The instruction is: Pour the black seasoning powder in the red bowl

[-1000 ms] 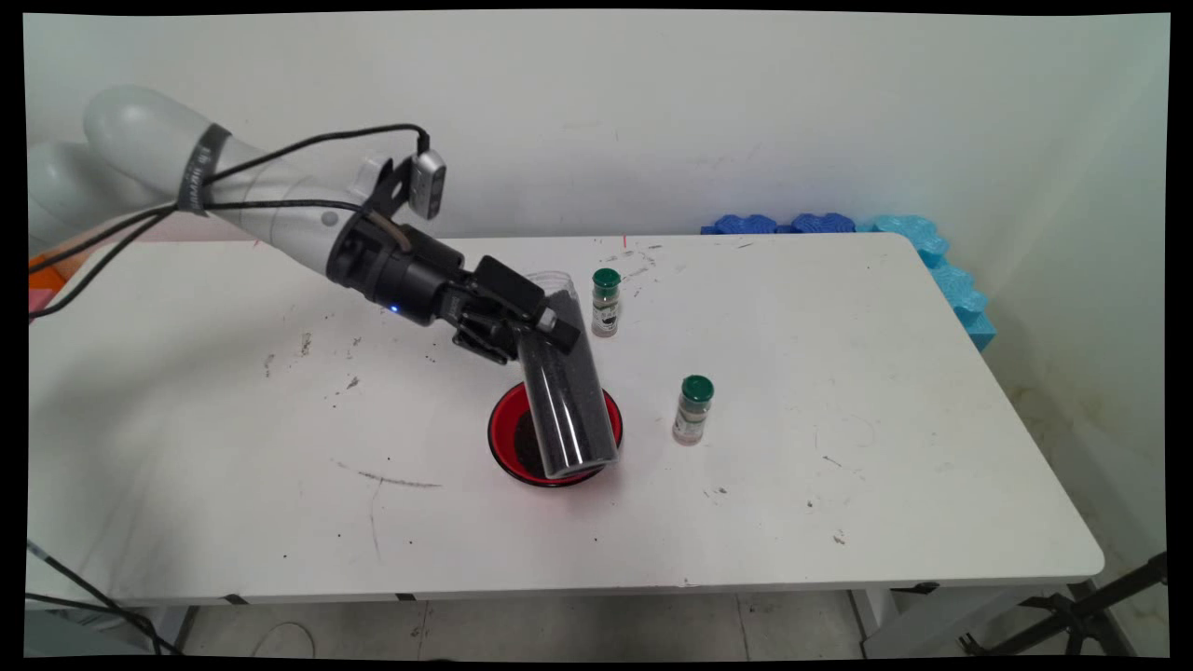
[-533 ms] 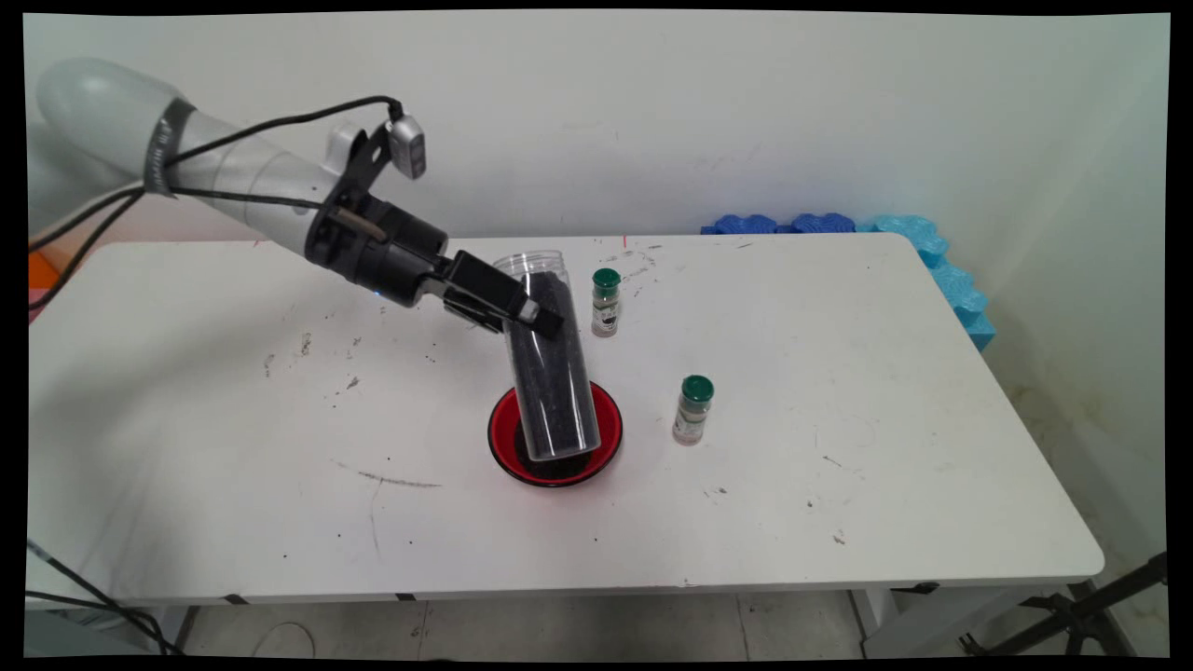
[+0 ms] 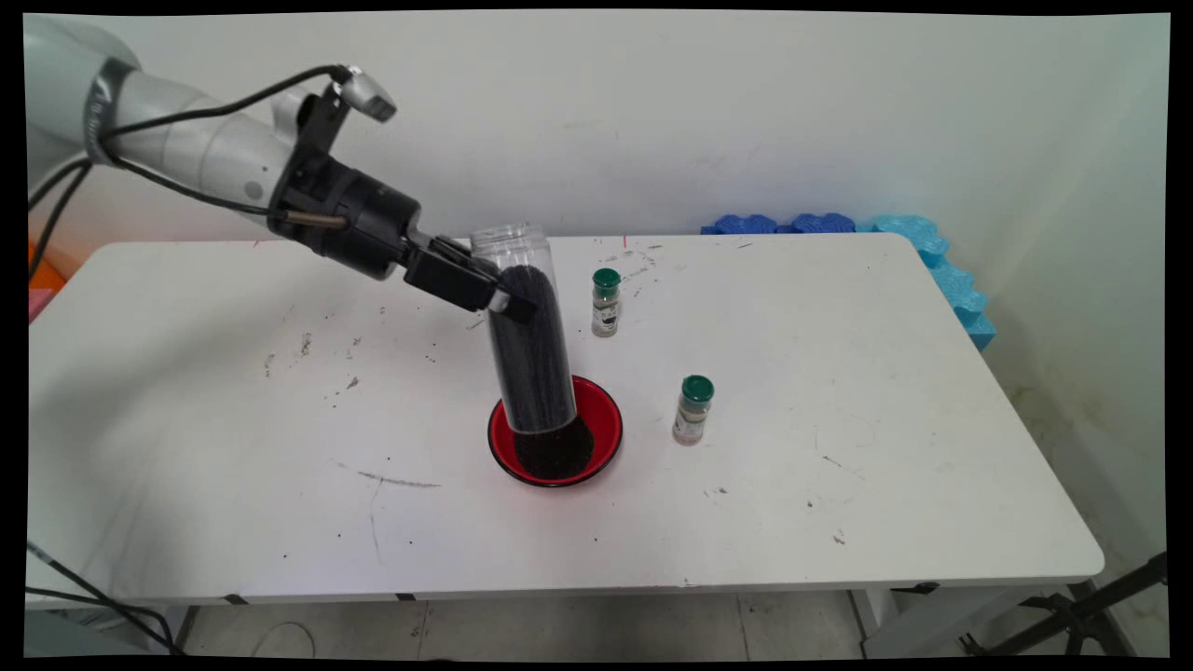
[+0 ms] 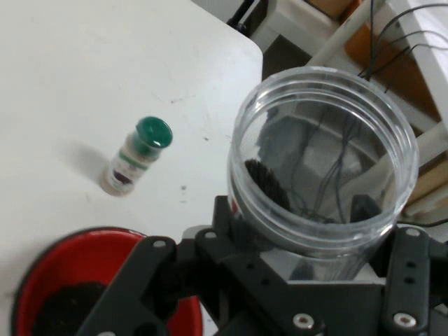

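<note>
The end effector pinches a clear jar by its upper part, holding it tilted with its lower end over the red bowl on the worktop. Dark granules lie heaped in the bowl beneath the jar. One green-capped bottle stands behind the bowl, another just to its right.
</note>
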Robot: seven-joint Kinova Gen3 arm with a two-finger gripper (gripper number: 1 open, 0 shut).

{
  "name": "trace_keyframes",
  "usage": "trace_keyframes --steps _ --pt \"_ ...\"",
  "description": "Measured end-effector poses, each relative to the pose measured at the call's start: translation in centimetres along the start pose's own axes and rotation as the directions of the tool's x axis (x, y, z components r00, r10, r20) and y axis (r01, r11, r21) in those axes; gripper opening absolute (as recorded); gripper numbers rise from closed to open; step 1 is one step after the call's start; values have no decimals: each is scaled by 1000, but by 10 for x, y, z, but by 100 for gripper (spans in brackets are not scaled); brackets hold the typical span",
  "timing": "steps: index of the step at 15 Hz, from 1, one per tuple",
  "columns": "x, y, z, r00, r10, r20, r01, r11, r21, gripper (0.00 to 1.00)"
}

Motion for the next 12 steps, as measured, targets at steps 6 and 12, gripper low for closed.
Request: trace_keyframes --steps 6,12 --pt "12 12 -22 977 212 -12 -211 974 79 0" --pt "25 14 -44 877 479 44 -479 862 164 0"
